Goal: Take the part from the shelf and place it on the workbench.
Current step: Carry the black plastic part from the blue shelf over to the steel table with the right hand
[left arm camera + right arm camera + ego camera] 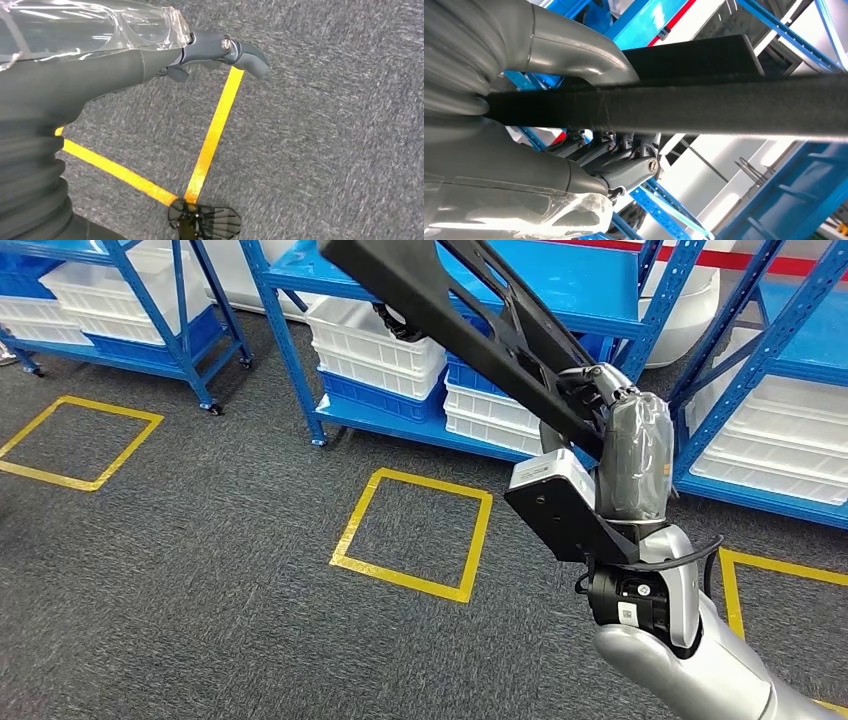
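In the head view my right hand, wrapped in clear plastic, grips a long black frame-like part. The part slants up to the left, in front of the blue shelf. The right wrist view shows the thumb above and the fingers below, closed around a black bar of the part. My left hand hangs over the grey carpet. Its fingers are stretched out and it holds nothing.
White and blue bins are stacked on the low shelf boards. More blue shelving stands at the left and right. Yellow tape squares mark the grey carpet, and tape lines lie below my left hand.
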